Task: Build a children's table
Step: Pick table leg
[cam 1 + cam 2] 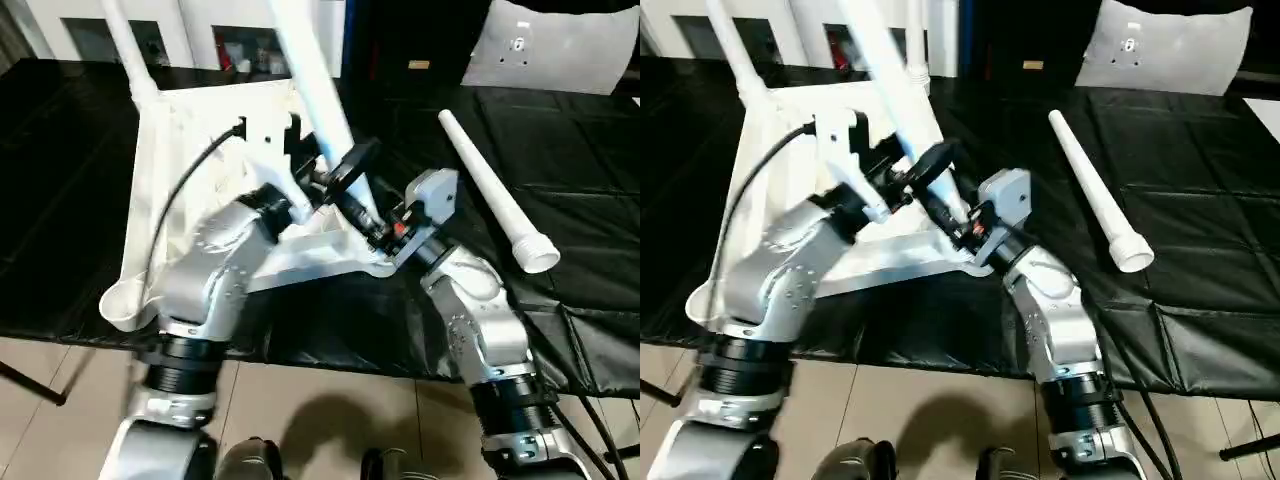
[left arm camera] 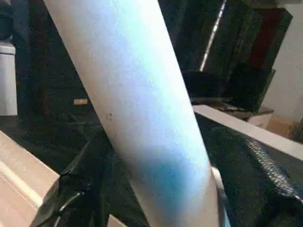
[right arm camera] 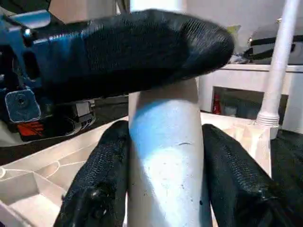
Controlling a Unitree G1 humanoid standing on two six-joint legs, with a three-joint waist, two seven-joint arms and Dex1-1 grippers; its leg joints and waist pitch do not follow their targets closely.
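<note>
The white table top (image 1: pixel 190 160) lies upside down on the black workbench, ribs facing up. One white leg (image 1: pixel 130 50) stands in its far left corner socket. A second leg (image 1: pixel 305 60) rises tilted from the top's near right corner. My left gripper (image 1: pixel 340 170) is closing on that leg from the left; its finger (image 3: pixel 142 42) crosses the leg's front. Just below, my right gripper (image 3: pixel 165 130) is shut on the same leg (image 3: pixel 163 161), one finger on each side. A third leg (image 1: pixel 495 190) lies loose on the bench to the right.
The near left corner socket (image 1: pixel 125 300) hangs near the workbench's front edge (image 1: pixel 330 365), with tiled floor below. A white panel (image 1: pixel 550 45) leans at the back right. Shelves and dark furniture stand behind the bench.
</note>
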